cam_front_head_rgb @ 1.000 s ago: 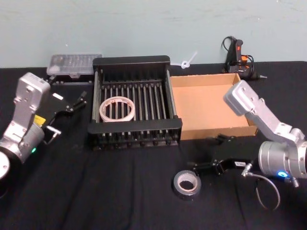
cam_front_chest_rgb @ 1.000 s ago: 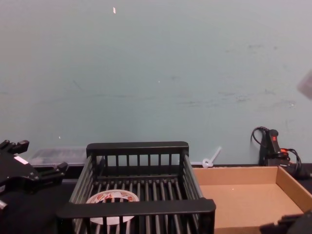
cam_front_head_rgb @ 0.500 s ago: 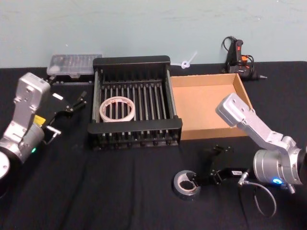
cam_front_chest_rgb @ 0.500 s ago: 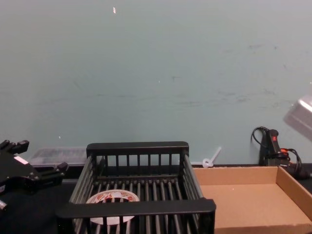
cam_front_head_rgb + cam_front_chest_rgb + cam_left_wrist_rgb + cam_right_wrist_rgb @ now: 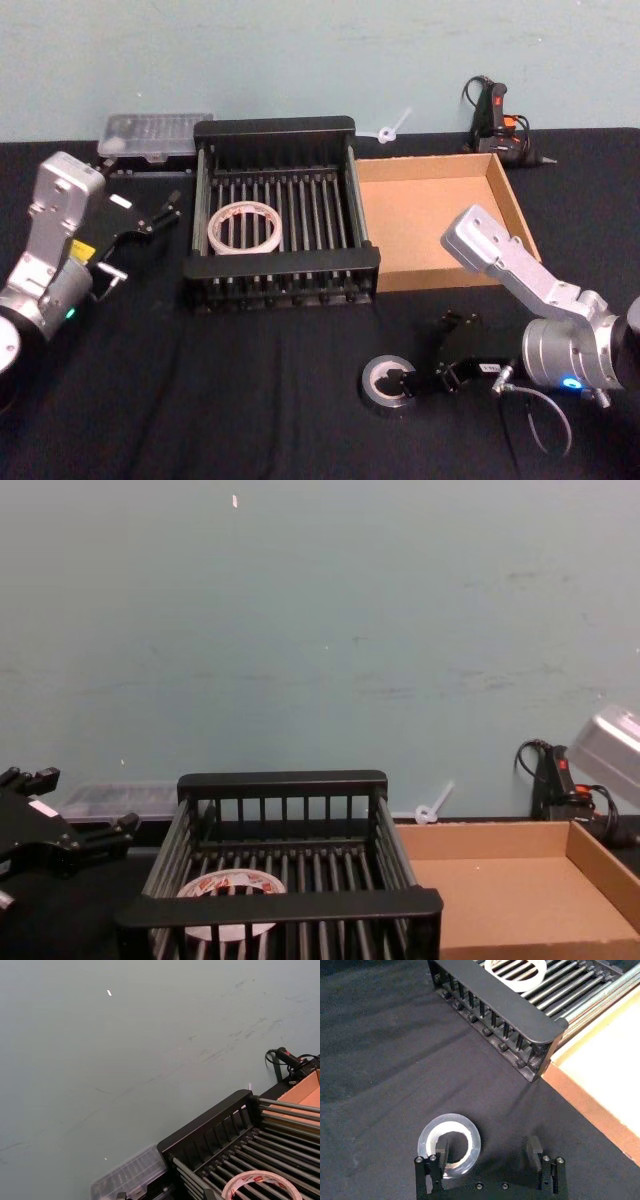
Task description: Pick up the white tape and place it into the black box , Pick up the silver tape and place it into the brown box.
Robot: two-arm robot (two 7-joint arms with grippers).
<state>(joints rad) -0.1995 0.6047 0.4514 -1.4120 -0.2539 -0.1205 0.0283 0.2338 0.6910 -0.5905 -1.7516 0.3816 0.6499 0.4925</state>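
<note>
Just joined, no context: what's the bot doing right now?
Sorting two tape rolls into boxes. The white tape already lies flat in the black box. The right gripper is down at the silver tape on the black cloth in front of the boxes, fingers open, one finger in the roll's centre hole and the other outside; not gripped yet. The brown box has nothing in it. The left gripper sits idle, open, left of the black box.

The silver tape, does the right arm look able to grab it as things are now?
Probably yes. The right gripper is open right at the silver tape, one finger in its centre hole, the other outside; nothing blocks closing on the roll's wall.
</note>
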